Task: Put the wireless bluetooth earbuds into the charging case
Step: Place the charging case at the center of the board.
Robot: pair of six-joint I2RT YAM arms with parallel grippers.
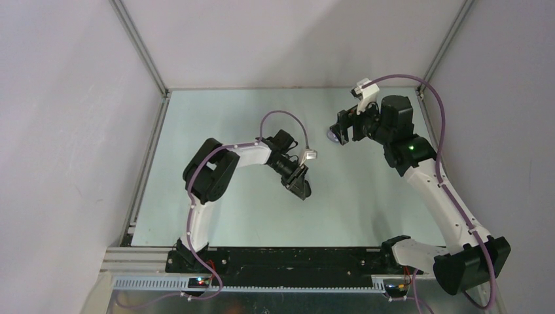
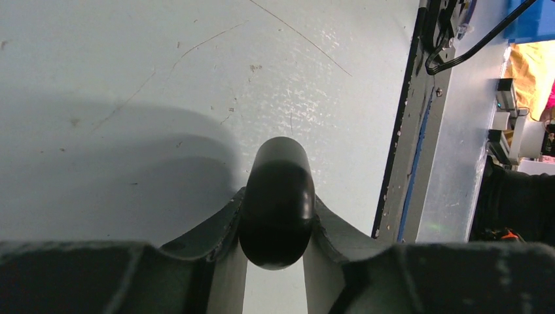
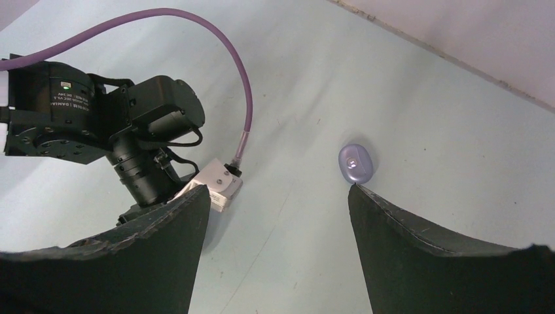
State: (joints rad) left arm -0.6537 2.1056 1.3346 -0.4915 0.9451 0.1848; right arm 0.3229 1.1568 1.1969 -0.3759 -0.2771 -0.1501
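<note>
Where the overhead camera looks down on the pale, matte worktop, a small lilac charging case lies half hidden against the right pincer. The left pincer sits well apart from that case, towards the arm bases, and its grip is unreadable from here.

Through the left wrist camera, dark rough-edged fingers pinch a glossy black oval case, covering its flanks, above scratched, speckled worktop.

Through the right wrist camera, the lilac case is a smooth closed pebble with one tiny pale dot. It lies flat just beyond one fingertip of the widely spread right pincer, and its inside is hidden.
</note>
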